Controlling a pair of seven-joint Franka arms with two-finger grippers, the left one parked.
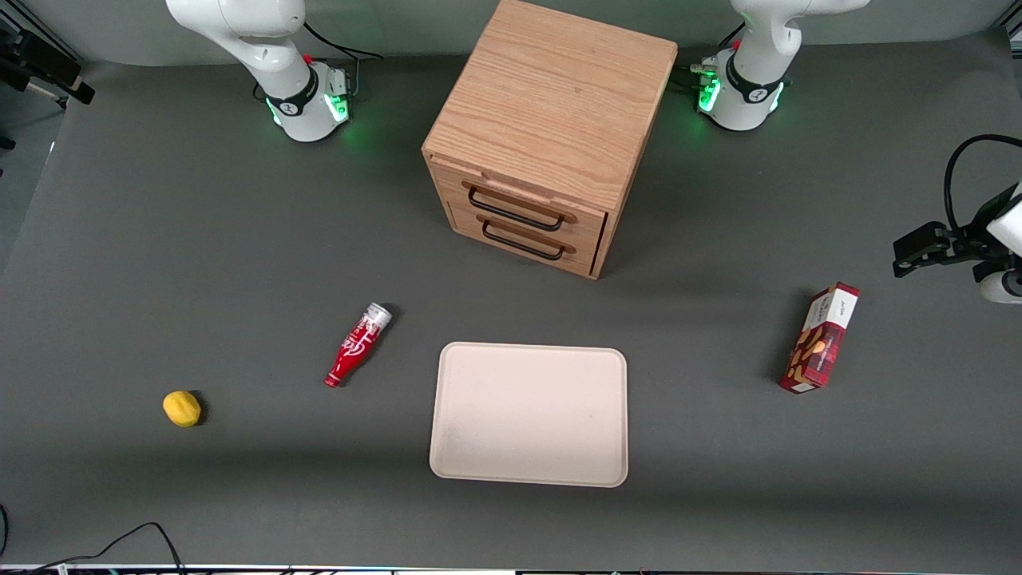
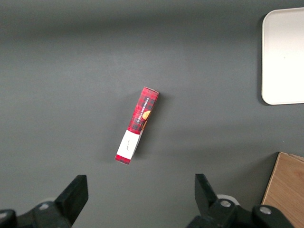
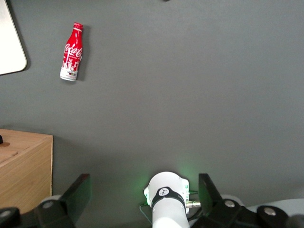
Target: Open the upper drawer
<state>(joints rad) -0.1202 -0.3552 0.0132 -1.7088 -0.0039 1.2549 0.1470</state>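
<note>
- The right arm's gripper (image 3: 144,199) hangs high above the tabletop (image 1: 160,239), over its own arm's base (image 3: 166,199); its jaws stand wide apart with nothing between them, and only the two dark fingertips (image 3: 78,192) show in the right wrist view
- It partly appears at the top left edge of the front view, where the working arm's white base (image 1: 307,100) and lower link are seen
- Beneath the jaws lies bare grey tabletop; a corner of the oak cabinet (image 1: 543,136) sits below and to one side of them, well apart from the fingertips
- The upper drawer (image 1: 523,204) is the top one of two on the cabinet's face turned toward the front camera; it sits nearly flush with the cabinet front, and its thin black bar handle (image 1: 515,209) is untouched, far from the jaws
- The lower drawer (image 1: 523,239) sits directly under it with a like handle
- Farther out from the jaws a red Coca-Cola bottle (image 1: 357,345) lies on its side, nearer the front camera than the cabinet
- Beside the bottle is a pale rectangular tray (image 1: 528,414), in front of the drawers
- A lemon (image 1: 182,408) rests toward the working arm's end of the tabletop
- A red tartan snack box (image 1: 820,339) lies toward the parked arm's end, farthest from the jaws
</note>
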